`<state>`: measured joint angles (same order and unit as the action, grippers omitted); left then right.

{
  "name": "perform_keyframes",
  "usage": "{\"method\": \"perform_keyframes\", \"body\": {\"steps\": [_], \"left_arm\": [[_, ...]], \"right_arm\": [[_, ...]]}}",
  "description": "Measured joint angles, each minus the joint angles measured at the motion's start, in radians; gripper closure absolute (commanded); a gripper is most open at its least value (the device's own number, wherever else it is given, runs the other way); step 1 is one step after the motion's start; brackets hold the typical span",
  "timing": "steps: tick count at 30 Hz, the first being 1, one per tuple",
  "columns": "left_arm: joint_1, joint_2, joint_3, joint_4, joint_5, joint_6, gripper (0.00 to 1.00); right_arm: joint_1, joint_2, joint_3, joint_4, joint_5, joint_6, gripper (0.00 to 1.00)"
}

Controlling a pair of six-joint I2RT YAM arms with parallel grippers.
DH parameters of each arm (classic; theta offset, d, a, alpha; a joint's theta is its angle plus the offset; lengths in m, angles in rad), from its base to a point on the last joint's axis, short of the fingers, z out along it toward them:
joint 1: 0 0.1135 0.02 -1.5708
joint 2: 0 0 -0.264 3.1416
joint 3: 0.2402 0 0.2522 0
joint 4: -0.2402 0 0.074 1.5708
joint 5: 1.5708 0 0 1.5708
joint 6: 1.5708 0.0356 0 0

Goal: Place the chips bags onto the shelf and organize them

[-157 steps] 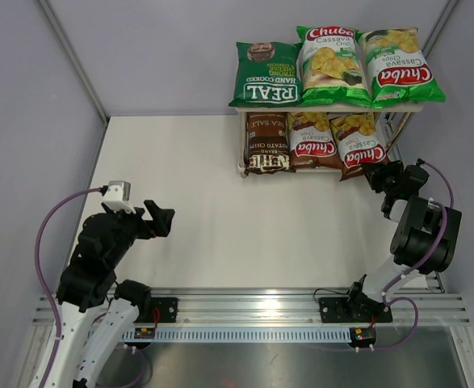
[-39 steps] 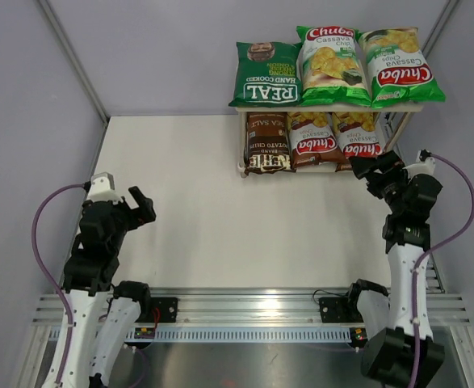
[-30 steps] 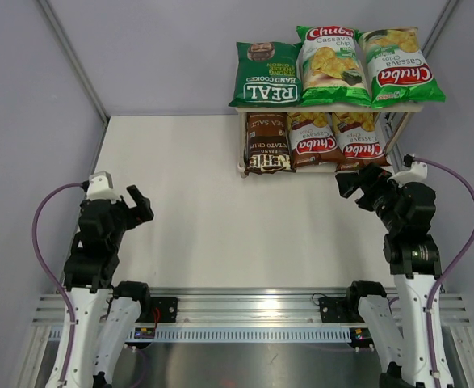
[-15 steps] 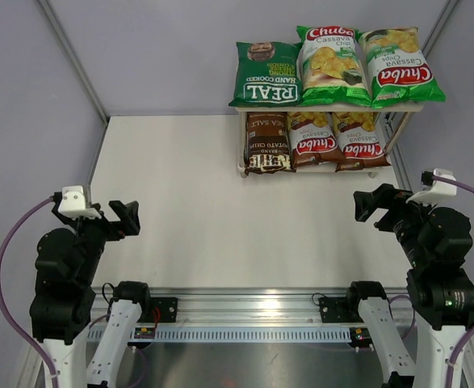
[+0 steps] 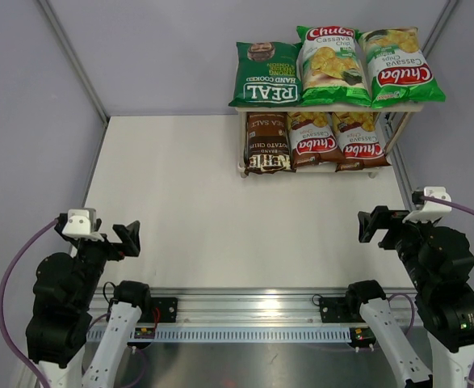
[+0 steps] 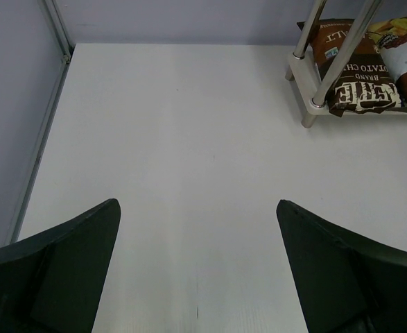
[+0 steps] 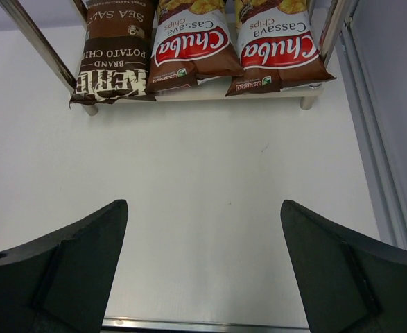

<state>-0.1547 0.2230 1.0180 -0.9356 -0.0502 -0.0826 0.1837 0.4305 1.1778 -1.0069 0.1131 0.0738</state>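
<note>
– Since the counter (image 5: 220,186) carries only the shelf (image 5: 325,107) at its far right corner and all six bags sit on that, is there a step left to do well?

– I'd say it's just parking the arms cleanly. Top board: REAL bag (image 5: 266,74) on the left and the two light green Chuba bags (image 5: 332,55) beside it, edges touching. Lower board: Kettle bag (image 5: 268,143), then the two brown-red Chuba bags (image 5: 313,139), also snug. Three per tier, sorted by colour. Looks finished to me.

– So what could go wrong?

– The bags hang over the front edges. On the right wrist view the Kettle one juts past the lower board by the left leg. Any sweep toward the rack could snag a bag or a leg. I'd keep both arms low and near their bases.

– And the hands?

– The left hand (image 6: 196,208) is spread wide with nothing in it, over bare counter and well apart from the rack. The right hand (image 7: 203,205) is just as wide and empty, facing the lower tier from a distance. I'd leave them like that; no reason to close on anything.
</note>
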Motion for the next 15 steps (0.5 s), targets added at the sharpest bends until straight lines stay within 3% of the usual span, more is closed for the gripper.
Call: {"method": "perform_keyframes", "body": {"steps": [15], "left_arm": [[0.000,-0.045,-0.031,0.002,-0.007,0.000,0.01]], "right_arm": [[0.001,-0.021,-0.003,-0.016,0.000,0.013,0.00]]}}
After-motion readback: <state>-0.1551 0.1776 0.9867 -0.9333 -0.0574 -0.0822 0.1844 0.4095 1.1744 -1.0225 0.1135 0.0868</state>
